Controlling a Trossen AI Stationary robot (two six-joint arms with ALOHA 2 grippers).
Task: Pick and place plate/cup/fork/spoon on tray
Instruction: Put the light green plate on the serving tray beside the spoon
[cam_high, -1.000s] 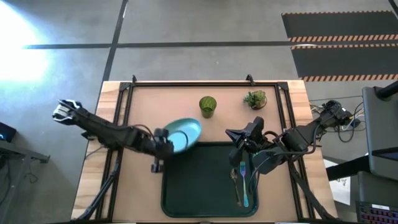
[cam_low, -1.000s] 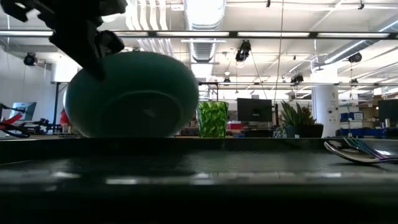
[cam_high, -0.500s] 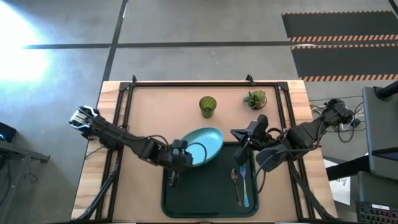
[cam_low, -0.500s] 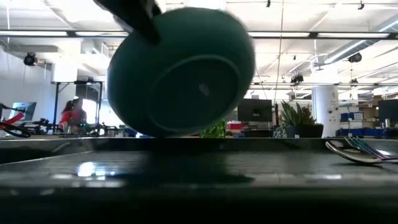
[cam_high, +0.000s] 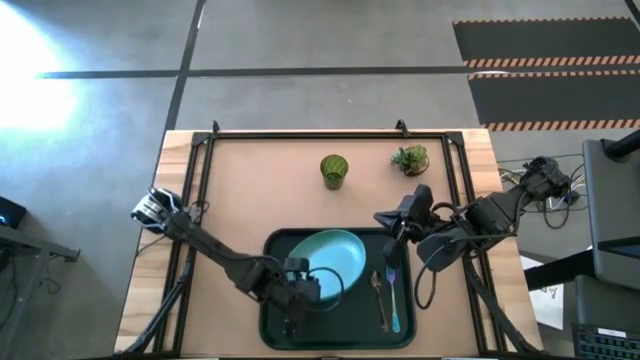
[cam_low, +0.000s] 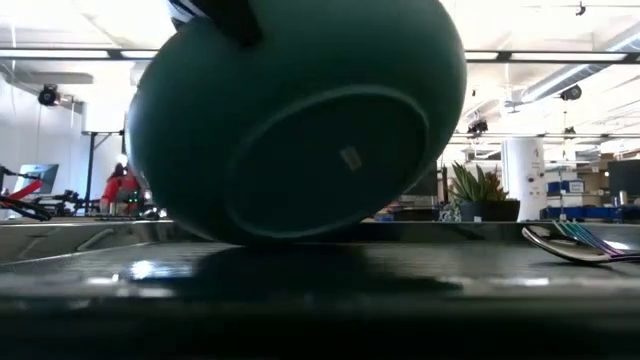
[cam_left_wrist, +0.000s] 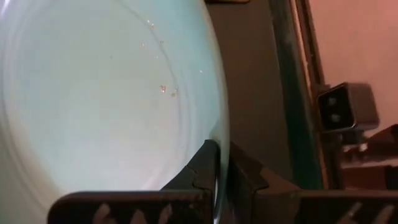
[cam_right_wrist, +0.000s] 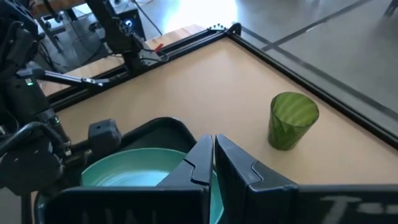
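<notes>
Left hand (cam_high: 303, 291) grips plate (cam_high: 325, 262) rim, now moved over tray (cam_high: 275, 330), tilted; lowering left. Right hand (cam_high: 388, 222) closed, empty.

Tray (cam_high: 275, 325) left part and middle blocked by tilted plate (cam_high: 326, 257) and left gripper (cam_high: 303, 293) clamped on its rim. Right strip of tray taken by spoon (cam_high: 379, 296) and fork (cam_high: 393, 296), lying just beside each other. Right gripper (cam_high: 392, 222), fingers together, hangs over tray's far right corner. Far tabletop open apart from cup (cam_high: 334, 170) and plant (cam_high: 410, 158), well apart.
</notes>
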